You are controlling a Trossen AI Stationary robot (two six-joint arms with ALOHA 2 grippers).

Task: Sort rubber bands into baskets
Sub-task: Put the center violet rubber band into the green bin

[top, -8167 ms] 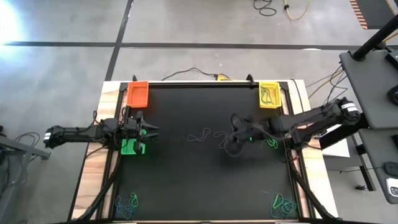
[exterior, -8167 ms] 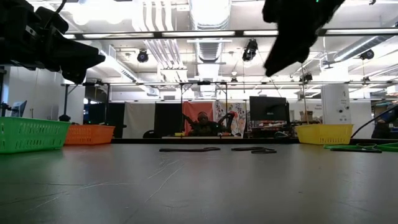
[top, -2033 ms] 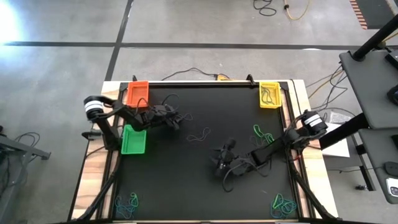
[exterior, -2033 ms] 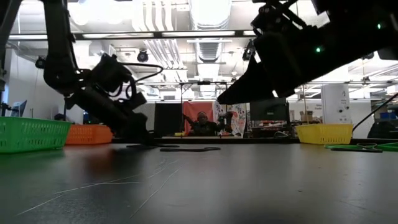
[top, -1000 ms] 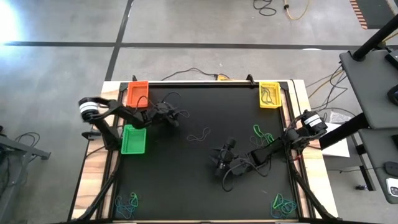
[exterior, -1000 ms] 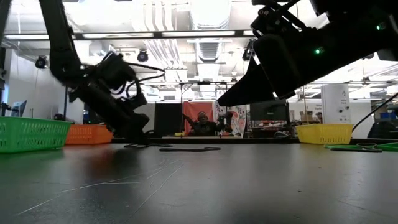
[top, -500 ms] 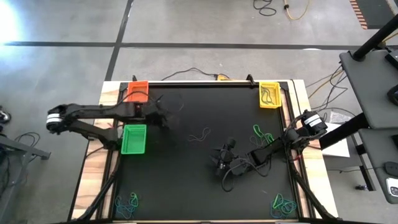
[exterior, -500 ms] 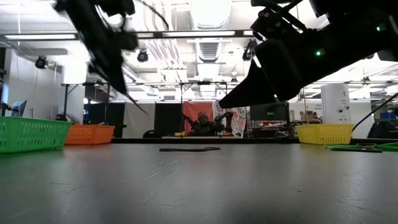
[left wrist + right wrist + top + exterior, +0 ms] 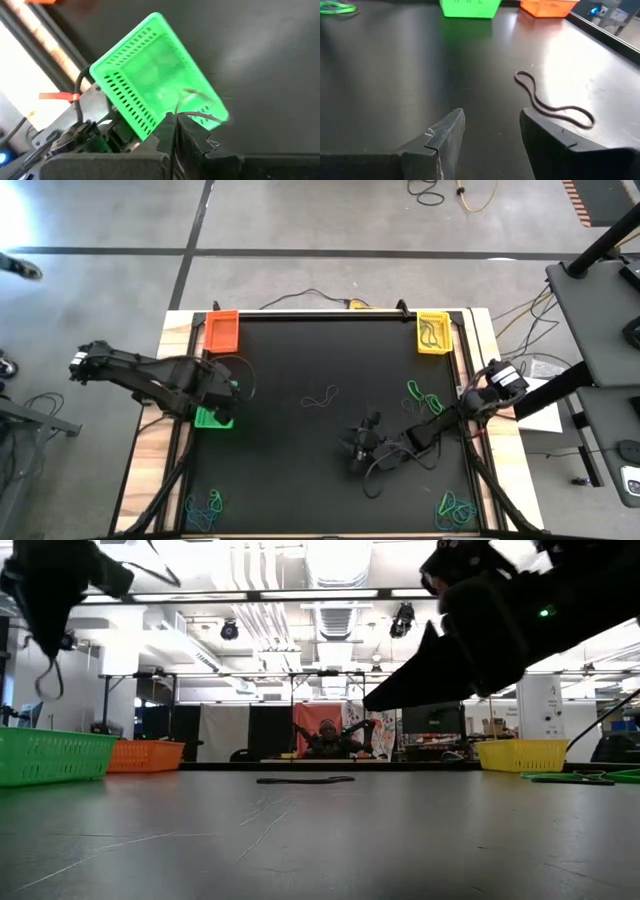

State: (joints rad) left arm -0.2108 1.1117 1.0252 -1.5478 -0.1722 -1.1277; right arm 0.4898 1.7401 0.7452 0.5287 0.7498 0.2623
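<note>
My left gripper (image 9: 222, 387) is up above the bright green basket (image 9: 212, 418) at the table's left edge, shut on a thin dark rubber band (image 9: 45, 680). The basket shows below its fingers in the left wrist view (image 9: 152, 75). My right gripper (image 9: 354, 450) is open, low over the table's middle right. A dark band (image 9: 552, 106) lies on the table just ahead of its fingers (image 9: 445, 132). The orange basket (image 9: 221, 330) stands at the far left and the yellow basket (image 9: 433, 332) at the far right. My left gripper pinches the dark band between its two shut fingertips (image 9: 167, 131), which point down. The band (image 9: 197, 116) hangs as a slack loop below the fingers, clear of the table, above the green basket.
Green bands (image 9: 421, 395) lie right of the middle. Heaps of green, blue and teal bands lie at the near left (image 9: 205, 505) and near right (image 9: 455, 506) corners. A dark band (image 9: 320, 398) lies at the table's middle. Black cables trail from both arms.
My left gripper has risen from the table near the orange basket with the dark band. It has swung toward the left and near edges until it stands over the green basket, the band hanging below it. My right gripper has shifted a little toward the near edge.
</note>
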